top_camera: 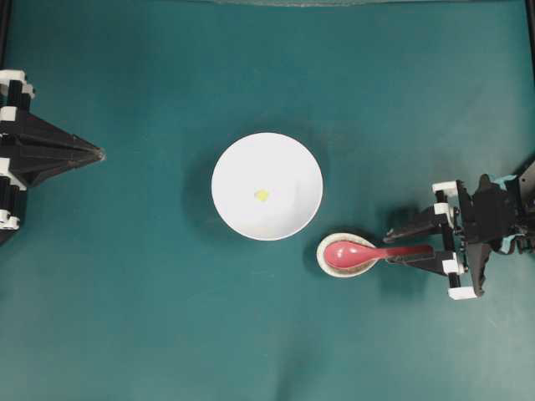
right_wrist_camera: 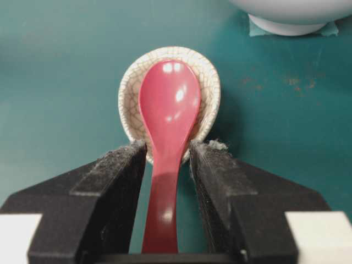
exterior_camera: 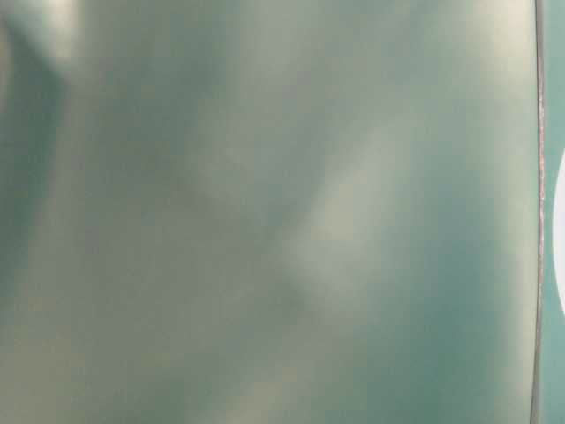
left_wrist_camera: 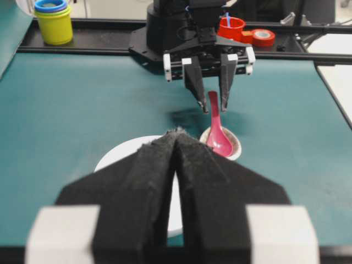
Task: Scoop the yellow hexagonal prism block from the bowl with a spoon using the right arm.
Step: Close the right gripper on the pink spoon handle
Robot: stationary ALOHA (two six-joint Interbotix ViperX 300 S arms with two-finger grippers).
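One small yellow block point(top_camera: 262, 195) lies near the middle of the white bowl point(top_camera: 288, 163), which stands about the centre of the green worktop point(top_camera: 167, 317). It is too small here to tell which way its faces turn.

Just beside the bowl, toward the near-right of the overhead view, the red spoon point(top_camera: 368, 252) lies with its scoop cradled in a small crackled spoon rest point(top_camera: 328, 266). The rest stands close against the bowl's rim; whether the two touch I cannot tell. The spoon's long axis runs roughly parallel to the worktop's near edge: scoop toward the bowl, handle pointing out toward the right edge.

That handle runs straight into the right pincer point(right_wrist_camera: 168, 159). In the right wrist view the two black padded fingers point(right_wrist_camera: 118, 165) stand on either side of the handle with a sliver of green worktop showing between pad and handle on each side, so the pincer is released and straddling the spoon, not gripping it. The pincer's own line matches the spoon's axis, and the handle sits in the gap, though nearer the left finger in that view, so I judge that closing the jaws is all the grasp needs.

The left pincer point(left_wrist_camera: 176, 165) is well apart near the left edge, pointing at the bowl, its fingers pressed together and empty. The right arm is plainly the nearer to the spoon.

The table-level view is a blurred green wash and shows nothing useful.
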